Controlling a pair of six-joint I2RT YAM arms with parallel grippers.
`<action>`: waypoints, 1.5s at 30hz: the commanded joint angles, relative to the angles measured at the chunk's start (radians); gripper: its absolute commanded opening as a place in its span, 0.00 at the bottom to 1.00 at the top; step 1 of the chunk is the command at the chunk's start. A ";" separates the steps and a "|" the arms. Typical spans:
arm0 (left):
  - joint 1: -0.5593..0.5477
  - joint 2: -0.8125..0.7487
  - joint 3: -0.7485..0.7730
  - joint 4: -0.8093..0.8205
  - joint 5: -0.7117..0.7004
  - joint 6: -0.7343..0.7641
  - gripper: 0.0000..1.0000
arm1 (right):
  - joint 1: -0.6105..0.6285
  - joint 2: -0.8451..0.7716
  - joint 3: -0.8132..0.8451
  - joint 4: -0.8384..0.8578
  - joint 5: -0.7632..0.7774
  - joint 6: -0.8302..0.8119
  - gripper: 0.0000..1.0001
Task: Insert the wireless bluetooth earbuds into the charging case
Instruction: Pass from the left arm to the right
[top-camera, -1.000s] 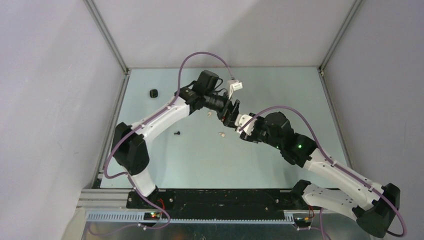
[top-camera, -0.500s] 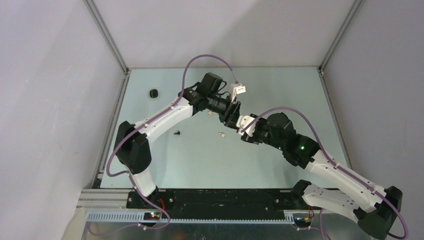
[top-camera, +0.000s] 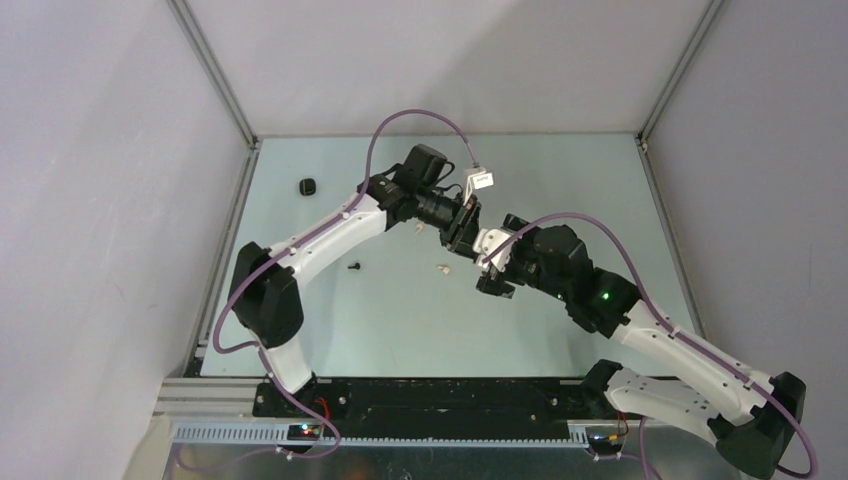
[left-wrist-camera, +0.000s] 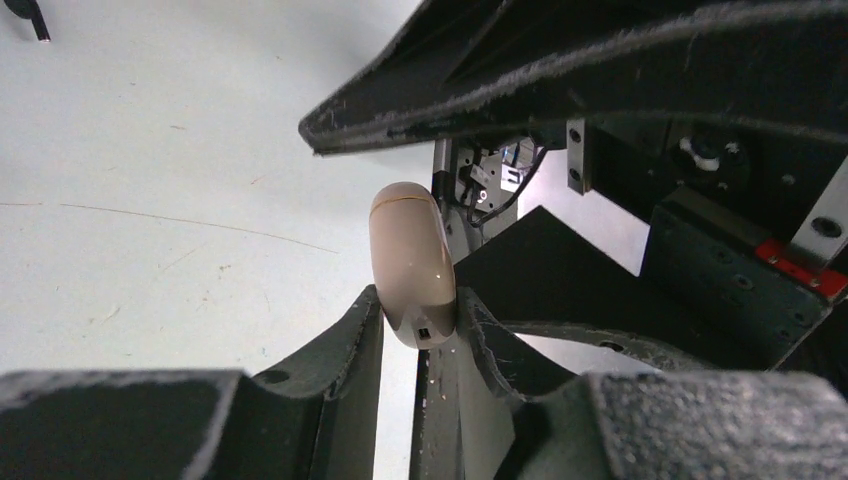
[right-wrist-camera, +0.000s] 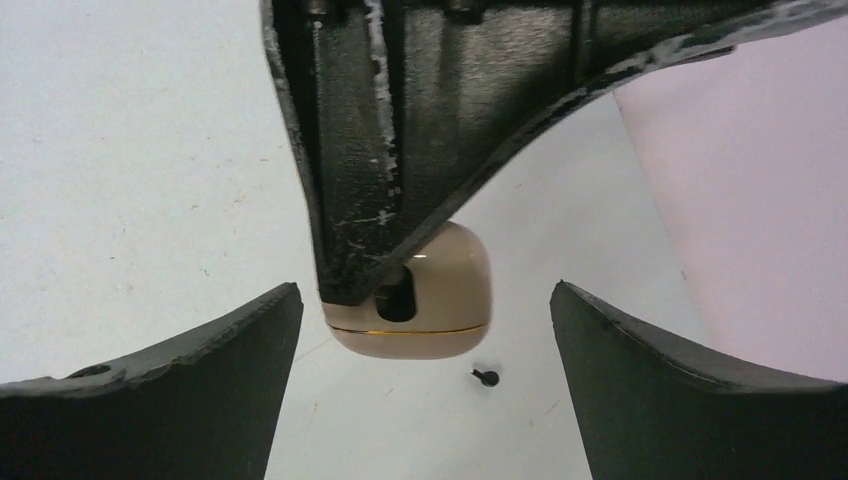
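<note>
Left fingers (left-wrist-camera: 366, 335) have closed on the one beige case (left-wrist-camera: 411, 262) — right fingers (right-wrist-camera: 245, 345) have sprung apart.
Bench (top-camera: 560, 170): two white earbuds (top-camera: 416, 228) (top-camera: 443, 268), one black earbud (top-camera: 353, 267), one black case (top-camera: 308, 186).

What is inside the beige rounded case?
The beige rounded plastic case, pinched by the left fingers, is shut along its seam. Its inside is covered, so no content can be seen.

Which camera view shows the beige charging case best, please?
The left wrist view: the charging case stands unobstructed, seam visible, pinched at its base by the left gripper. The right wrist view shows it half covered by the left gripper's finger; in the top view it cannot be made out.
</note>
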 joint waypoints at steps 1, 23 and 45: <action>-0.002 -0.038 0.036 -0.024 0.045 0.053 0.11 | -0.052 -0.033 0.100 -0.021 -0.038 0.039 0.99; 0.089 -0.398 -0.299 0.412 0.080 -0.175 0.17 | -0.476 0.083 0.293 0.121 -1.025 0.754 0.94; 0.119 -0.425 -0.483 0.890 0.118 -0.517 0.17 | -0.461 0.125 0.087 0.454 -0.951 0.950 0.78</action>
